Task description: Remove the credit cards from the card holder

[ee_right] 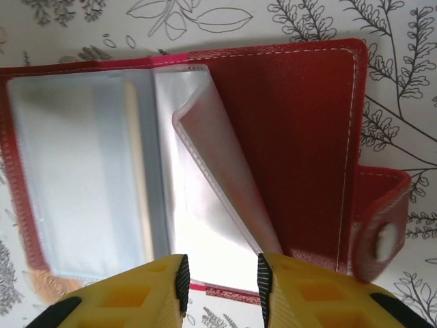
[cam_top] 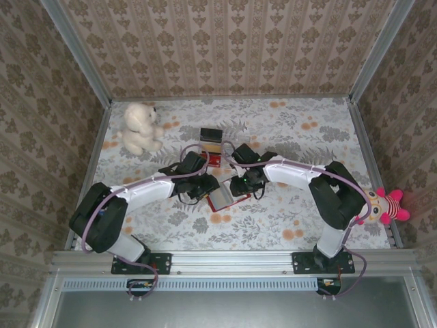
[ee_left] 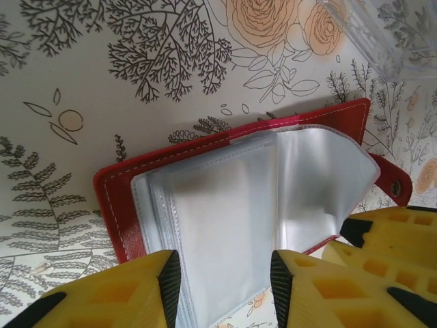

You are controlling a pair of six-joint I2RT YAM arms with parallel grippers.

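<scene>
The left gripper (ee_left: 225, 280) stands parted astride the sleeves (ee_left: 225, 198) at the near edge of the card holder (ee_left: 117, 198), open on the surface (ee_left: 102, 82). The right gripper (ee_right: 223, 280), likewise parted, straddles one lifted sleeve there. Ideally one pins the holder while the other pinches a credit card, not film.

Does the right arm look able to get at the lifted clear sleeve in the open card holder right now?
Probably yes. The card holder lies open on the table, and the lifted sleeve runs down into the gap between the jaws of the right gripper, with nothing covering it.
</scene>
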